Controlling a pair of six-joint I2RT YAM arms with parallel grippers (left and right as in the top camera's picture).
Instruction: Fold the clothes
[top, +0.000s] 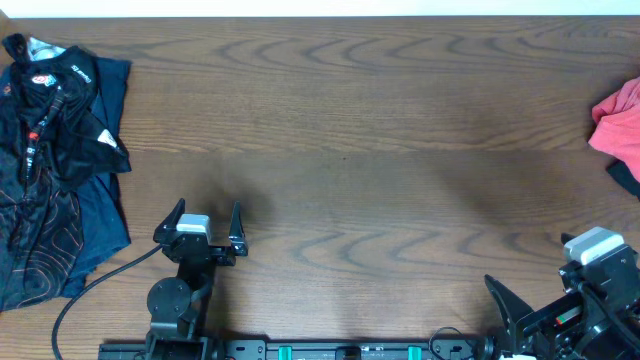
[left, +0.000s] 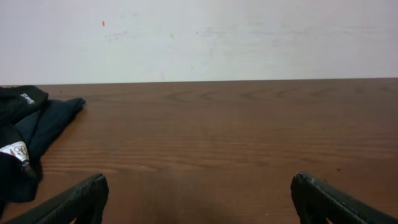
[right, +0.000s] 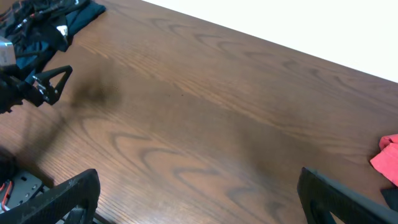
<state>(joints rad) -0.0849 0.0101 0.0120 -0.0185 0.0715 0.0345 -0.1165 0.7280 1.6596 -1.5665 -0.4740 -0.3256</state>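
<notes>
The coral-red T-shirt (top: 620, 122) lies bunched at the table's far right edge, mostly cut off by the overhead view. A corner of it shows in the right wrist view (right: 387, 158). Its lettering and label are hidden. My left gripper (top: 208, 224) is open and empty near the front left of the table, far from the shirt; its fingers frame bare wood in the left wrist view (left: 199, 199). My right gripper (right: 199, 196) is open and empty over the front right, its fingertips at the overhead view's bottom right (top: 505, 300).
A pile of dark navy and black clothes (top: 55, 150) with red and white prints lies at the far left; it also shows in the left wrist view (left: 28, 130) and the right wrist view (right: 46, 25). A black cable (top: 95, 285) runs from the left arm.
</notes>
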